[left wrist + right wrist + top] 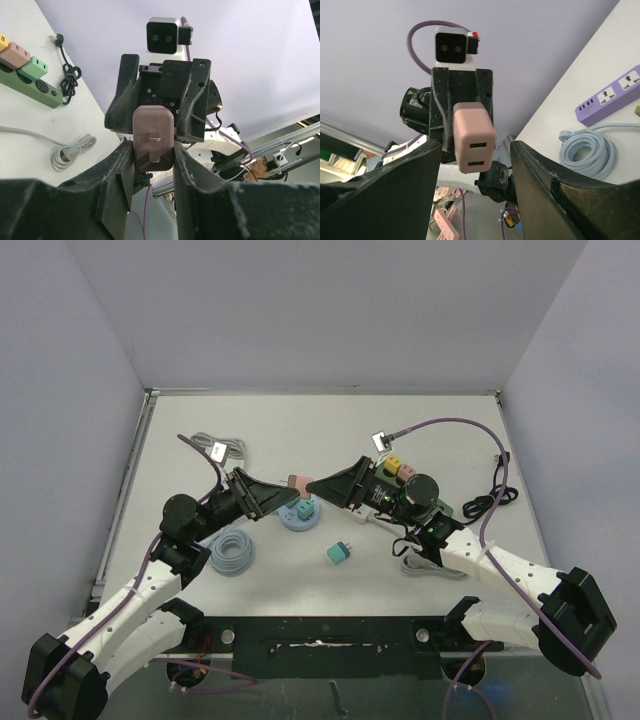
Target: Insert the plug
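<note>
My left gripper (285, 498) is shut on a pink plug adapter (297, 483) and holds it in the air above the blue disc (300, 518). In the left wrist view the adapter (153, 137) sits between my fingers with its two metal prongs toward the camera. My right gripper (318, 485) is open and faces the adapter from the right, close to it. In the right wrist view the adapter (474, 137) shows two USB ports between my spread fingers (410, 180). The green power strip (440, 505) lies behind the right arm, with coloured plugs in it.
A teal plug (340, 552) lies on the table in front. A blue coiled cable (230, 552) lies at the left, a grey cable (222, 445) at the back left, another (425, 565) by the right arm. A black cord (490, 502) lies at the right. A purple strip (610, 95) shows in the right wrist view.
</note>
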Controlling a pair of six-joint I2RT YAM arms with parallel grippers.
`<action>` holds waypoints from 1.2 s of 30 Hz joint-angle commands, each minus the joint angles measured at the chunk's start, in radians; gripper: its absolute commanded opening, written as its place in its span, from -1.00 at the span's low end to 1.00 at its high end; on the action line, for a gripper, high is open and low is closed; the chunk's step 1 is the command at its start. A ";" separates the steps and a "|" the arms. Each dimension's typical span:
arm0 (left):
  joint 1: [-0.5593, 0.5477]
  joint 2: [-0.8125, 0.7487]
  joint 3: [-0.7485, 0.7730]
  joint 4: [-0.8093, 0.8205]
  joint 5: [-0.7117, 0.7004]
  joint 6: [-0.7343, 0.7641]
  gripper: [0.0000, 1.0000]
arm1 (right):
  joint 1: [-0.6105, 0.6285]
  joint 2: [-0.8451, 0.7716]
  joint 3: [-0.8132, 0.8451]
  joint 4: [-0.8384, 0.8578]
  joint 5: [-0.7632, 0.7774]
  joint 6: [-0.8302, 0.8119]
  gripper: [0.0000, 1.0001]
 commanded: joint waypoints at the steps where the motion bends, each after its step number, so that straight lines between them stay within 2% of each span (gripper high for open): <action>1: 0.007 0.001 0.049 0.038 -0.017 -0.010 -0.62 | 0.008 0.018 0.058 0.148 -0.066 0.041 0.13; 5: 0.007 0.012 0.048 0.041 -0.013 -0.013 -0.62 | 0.009 0.047 0.065 0.179 -0.093 0.054 0.03; 13: 0.008 0.030 0.032 0.054 0.006 -0.020 -0.63 | 0.008 0.083 0.088 0.191 -0.092 0.026 -0.35; 20: 0.010 0.035 0.019 0.049 0.011 -0.019 -0.60 | 0.002 0.101 0.112 0.167 -0.109 -0.018 -0.45; 23: 0.010 0.026 0.009 0.039 0.003 -0.012 -0.42 | -0.011 0.102 0.111 0.168 -0.120 -0.032 -0.67; 25: 0.013 0.010 0.007 -0.010 -0.023 0.012 -0.14 | -0.033 0.093 0.108 0.152 -0.128 -0.059 -0.83; 27: 0.018 -0.014 0.023 -0.143 -0.081 0.054 0.12 | -0.062 0.076 0.121 0.057 -0.134 -0.119 -1.00; 29: 0.027 -0.032 0.057 -0.334 -0.154 0.110 0.33 | -0.097 0.064 0.169 -0.129 -0.136 -0.232 -1.00; 33: 0.042 -0.070 0.101 -0.558 -0.247 0.236 0.39 | -0.188 0.051 0.268 -0.491 -0.109 -0.513 -1.00; 36: 0.046 -0.086 0.134 -0.675 -0.329 0.347 0.40 | -0.293 0.048 0.326 -0.675 -0.139 -0.717 -1.00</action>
